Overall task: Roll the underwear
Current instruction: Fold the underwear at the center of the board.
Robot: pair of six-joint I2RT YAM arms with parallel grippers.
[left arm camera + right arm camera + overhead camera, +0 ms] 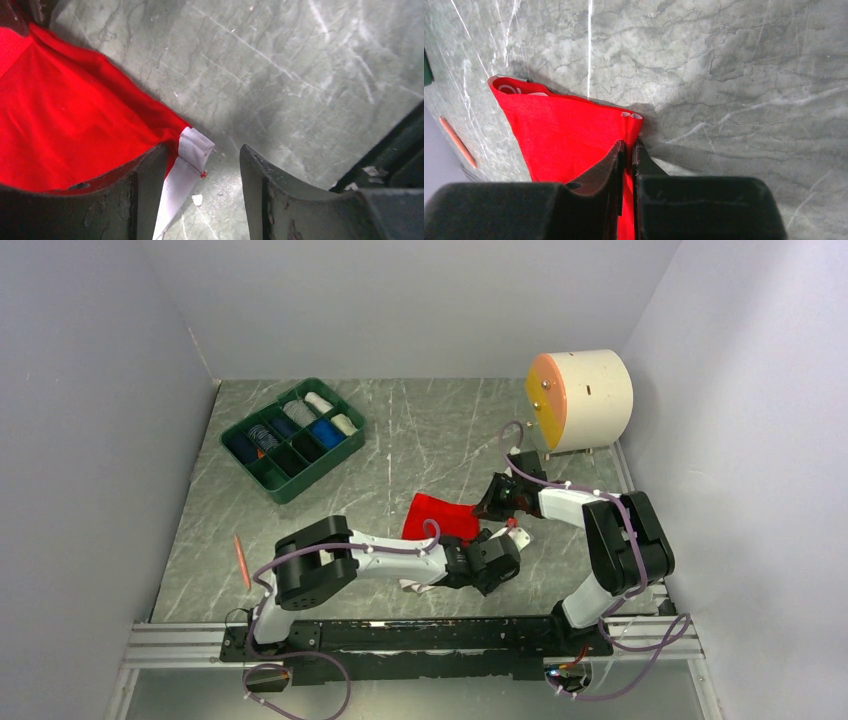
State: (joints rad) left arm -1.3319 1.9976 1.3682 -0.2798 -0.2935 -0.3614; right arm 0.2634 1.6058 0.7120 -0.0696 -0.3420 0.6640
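The red underwear (438, 516) lies flat on the table's middle. In the right wrist view the red underwear (559, 132) shows its white-lettered waistband at the far corner. My right gripper (629, 147) is shut on its right edge, and it sits at the cloth's right side in the top view (493, 506). My left gripper (202, 162) is open and low over the table, with the white waistband corner (192, 147) between its jaws and the red cloth (70, 120) to the left. From above the left gripper (503, 546) is at the cloth's near right corner. The black underwear is out of view.
A green divided tray (340, 452) with several rolled cloths stands at the back left. A cream cylinder with an orange face (585, 398) stands at the back right. An orange pen (241, 561) lies at the left, also seen in the right wrist view (457, 142).
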